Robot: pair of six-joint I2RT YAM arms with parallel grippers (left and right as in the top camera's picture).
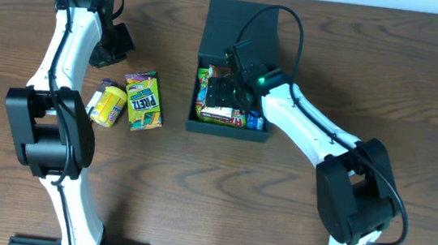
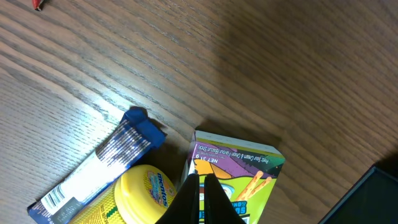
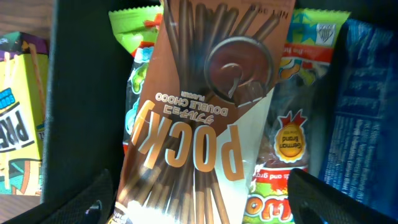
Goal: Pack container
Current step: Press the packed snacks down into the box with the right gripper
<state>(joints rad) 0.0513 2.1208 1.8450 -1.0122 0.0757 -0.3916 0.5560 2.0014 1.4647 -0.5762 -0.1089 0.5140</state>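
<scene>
Container sits open on a brown wood-grain table.

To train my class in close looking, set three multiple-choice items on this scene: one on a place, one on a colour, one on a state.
1. Where does the Pocky packet lie?
A. beside the container
B. inside the container
C. under the container

2. What colour is the round tub beside the Pretz box?
A. yellow
B. red
C. white

3. How is the left gripper?
A. wide open
B. shut on the Pretz box
C. shut, holding nothing

Answers:
1 B: the right wrist view shows it lying between the dark walls.
2 A: its lid is yellow in the left wrist view.
3 C: its fingers meet with nothing between them.
</scene>
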